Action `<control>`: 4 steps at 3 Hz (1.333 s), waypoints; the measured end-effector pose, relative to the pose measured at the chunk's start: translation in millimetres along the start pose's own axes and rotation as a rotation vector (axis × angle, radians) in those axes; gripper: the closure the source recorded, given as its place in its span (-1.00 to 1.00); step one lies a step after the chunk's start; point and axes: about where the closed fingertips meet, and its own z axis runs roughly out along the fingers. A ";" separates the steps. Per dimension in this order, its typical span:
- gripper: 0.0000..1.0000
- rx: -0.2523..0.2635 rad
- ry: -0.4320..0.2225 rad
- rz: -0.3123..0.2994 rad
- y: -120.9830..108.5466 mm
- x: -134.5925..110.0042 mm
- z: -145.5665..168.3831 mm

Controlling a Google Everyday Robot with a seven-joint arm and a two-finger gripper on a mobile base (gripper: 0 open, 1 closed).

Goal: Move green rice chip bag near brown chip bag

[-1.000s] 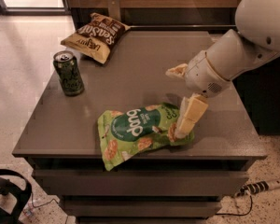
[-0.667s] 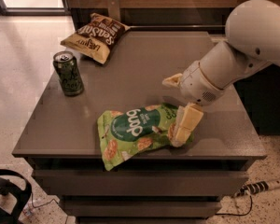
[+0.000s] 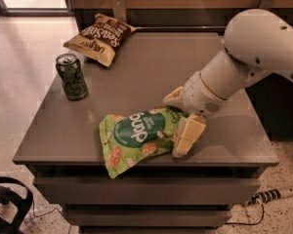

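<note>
The green rice chip bag (image 3: 136,138) lies flat at the table's front, its logo turned sideways. The brown chip bag (image 3: 100,37) lies at the far left corner of the table, well apart from the green bag. My gripper (image 3: 181,117) is down at the green bag's right end. One cream finger (image 3: 188,136) rests at the bag's front right corner and the other (image 3: 173,96) sits behind the bag's edge. The fingers stand apart, with the bag's right end between them. The bag lies on the table, not lifted.
A dark green drink can (image 3: 72,76) stands upright at the table's left side, between the two bags. The grey table (image 3: 151,67) has drawers below its front edge. A wooden wall runs behind it. A power strip (image 3: 271,196) lies on the floor at right.
My arm has shifted left and lower, bringing the gripper further over the green bag's right end. The green bag has shifted slightly left; the brown bag and the can have not moved.
</note>
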 end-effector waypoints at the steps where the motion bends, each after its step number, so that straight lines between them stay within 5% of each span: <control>1: -0.21 -0.001 0.001 -0.002 0.6 -1.1 0.2; 3: 0.73 -0.001 0.003 -0.007 1.9 -3.5 0.4; 4: 1.00 -0.001 0.004 -0.010 2.5 -4.6 0.4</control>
